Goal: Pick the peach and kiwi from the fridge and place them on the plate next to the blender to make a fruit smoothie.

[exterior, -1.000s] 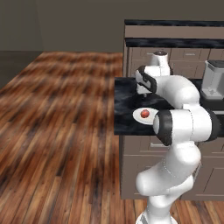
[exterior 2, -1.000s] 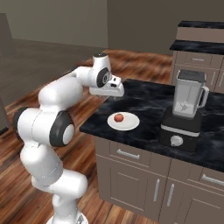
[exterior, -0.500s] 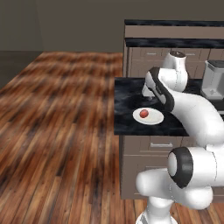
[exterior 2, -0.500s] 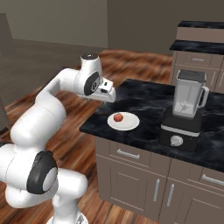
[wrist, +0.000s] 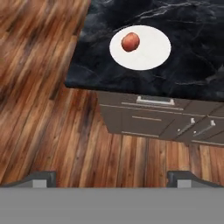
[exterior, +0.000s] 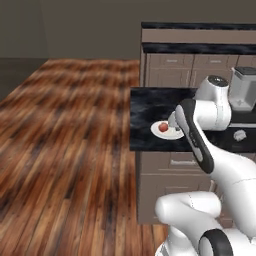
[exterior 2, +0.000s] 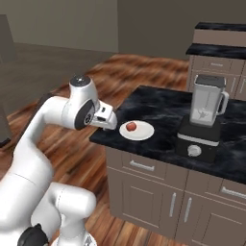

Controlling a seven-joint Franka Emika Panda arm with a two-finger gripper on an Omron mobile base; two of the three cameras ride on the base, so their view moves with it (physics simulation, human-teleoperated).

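The reddish peach (wrist: 130,42) lies on the left part of the white plate (wrist: 151,50), near the black counter's front corner. The right base view shows the peach (exterior 2: 130,127) and plate (exterior 2: 144,132) left of the blender (exterior 2: 204,113). My gripper (exterior 2: 106,119) hangs just off the counter's left edge, beside the plate and apart from it. In the hand view, my gripper (wrist: 116,178) is open and empty, its fingertips (wrist: 43,177) wide apart over the wooden floor. In the left base view, the peach (exterior: 163,127) rests on the plate (exterior: 173,134). The kiwi is out of view.
The black marble counter (exterior 2: 163,108) tops brown drawers with bar handles (wrist: 152,101). Wooden floor (wrist: 48,109) spreads left of the counter. A taller cabinet block (exterior: 200,55) stands behind. A tall grey slab (exterior 2: 5,81) at the left edge may be the fridge; I cannot tell.
My arm has swung back from above the plate to the counter's left edge, with the gripper staying open. The peach remains on the plate.
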